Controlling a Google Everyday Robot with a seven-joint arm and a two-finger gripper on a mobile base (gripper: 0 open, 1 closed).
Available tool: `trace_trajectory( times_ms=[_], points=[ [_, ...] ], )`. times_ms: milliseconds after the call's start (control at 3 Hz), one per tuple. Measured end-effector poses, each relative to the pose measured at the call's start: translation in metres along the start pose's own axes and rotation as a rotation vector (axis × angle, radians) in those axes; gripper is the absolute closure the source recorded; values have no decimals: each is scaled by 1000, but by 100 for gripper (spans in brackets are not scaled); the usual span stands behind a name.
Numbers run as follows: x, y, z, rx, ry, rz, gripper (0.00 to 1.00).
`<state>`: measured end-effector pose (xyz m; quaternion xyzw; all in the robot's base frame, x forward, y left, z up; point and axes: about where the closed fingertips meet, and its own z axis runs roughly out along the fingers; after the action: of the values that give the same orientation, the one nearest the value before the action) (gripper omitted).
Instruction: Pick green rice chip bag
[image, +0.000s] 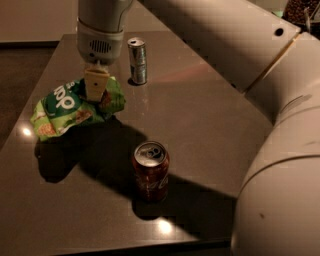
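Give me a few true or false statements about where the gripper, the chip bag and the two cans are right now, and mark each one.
1. The gripper is at the green rice chip bag, near its right end. True.
2. The red soda can lies on its side. False: it stands upright.
3. The silver can stands farther back on the table than the red soda can. True.
4. The green rice chip bag is right of both cans. False: it is left of them.
5. The silver can touches the bag. False: they are apart.

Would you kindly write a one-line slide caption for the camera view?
The tool grips the green rice chip bag above the dark table, shadow beneath, with a red soda can and a silver can upright nearby.
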<state>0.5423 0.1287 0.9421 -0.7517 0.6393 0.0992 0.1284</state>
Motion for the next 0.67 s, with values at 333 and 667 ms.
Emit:
trace_trajectory(
  times_ms=[333, 667],
  points=[
    [11, -2, -25, 13, -40, 4, 100],
    [26, -10, -49, 31, -90, 29, 100]
  ],
)
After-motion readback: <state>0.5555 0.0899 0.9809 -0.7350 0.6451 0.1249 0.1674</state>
